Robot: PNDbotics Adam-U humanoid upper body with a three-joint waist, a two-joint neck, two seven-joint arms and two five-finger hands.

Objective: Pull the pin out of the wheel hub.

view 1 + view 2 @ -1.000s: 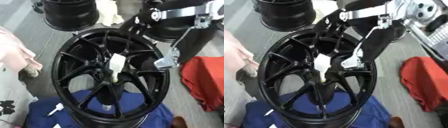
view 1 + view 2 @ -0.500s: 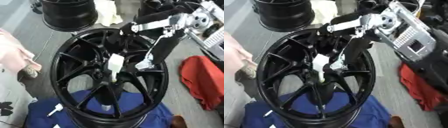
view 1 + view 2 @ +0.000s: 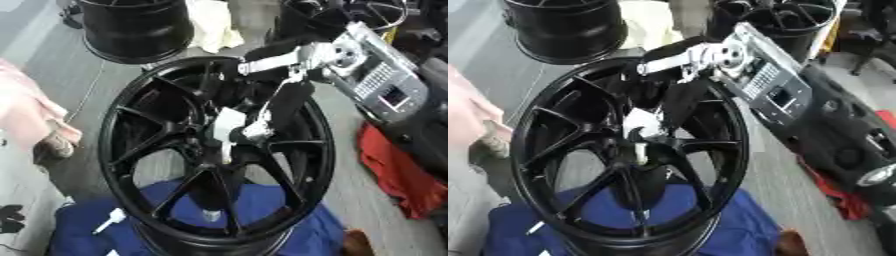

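Note:
A black spoked wheel hub (image 3: pixel 118 150) lies tilted on a blue cloth (image 3: pixel 83 227), filling the middle of both views. A white pin (image 3: pixel 224 129) stands out of its centre. My right hand (image 3: pixel 284 102) reaches down from the upper right over the spokes. One long straight finger (image 3: pixel 262 127) ends with its silver tip against the pin's right side, and the other dark fingers sit above and behind the pin. I see no finger curled round the pin. My left hand shows in neither view.
A second black wheel (image 3: pixel 136 30) stands at the back left, with a cream rag (image 3: pixel 214 27) beside it. A red cloth (image 3: pixel 402 172) lies on the right, pink fabric (image 3: pixel 26 115) on the left. A small white piece (image 3: pixel 109 219) rests on the blue cloth.
My right hand has swung in from the right and come down to the pin, its fingertip now at the pin's side. The pin still stands in the hub's centre.

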